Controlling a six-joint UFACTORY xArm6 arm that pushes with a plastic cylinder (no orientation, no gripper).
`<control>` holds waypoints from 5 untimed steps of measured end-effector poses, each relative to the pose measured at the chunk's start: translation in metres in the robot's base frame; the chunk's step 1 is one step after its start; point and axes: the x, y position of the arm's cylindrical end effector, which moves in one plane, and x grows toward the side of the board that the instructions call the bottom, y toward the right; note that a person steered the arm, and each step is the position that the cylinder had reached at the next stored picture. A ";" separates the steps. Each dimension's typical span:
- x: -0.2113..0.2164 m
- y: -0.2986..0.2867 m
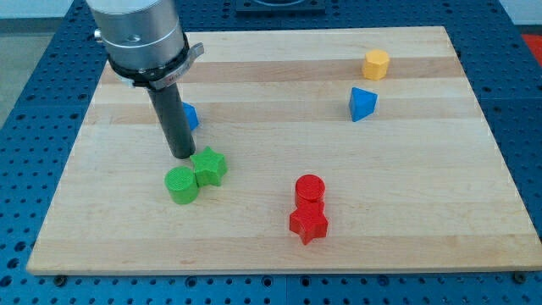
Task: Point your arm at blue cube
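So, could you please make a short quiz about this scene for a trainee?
1. True or false: my tip touches the yellow block.
2. Which block touches the green cylinder? A) red star B) green star C) blue pyramid
3. Fill in: the blue cube is partly hidden behind the ___.

Key: 1 false: the tip is just beside the green star, far from the yellow block. 2 B. 3 rod.
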 end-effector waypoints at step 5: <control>0.004 -0.016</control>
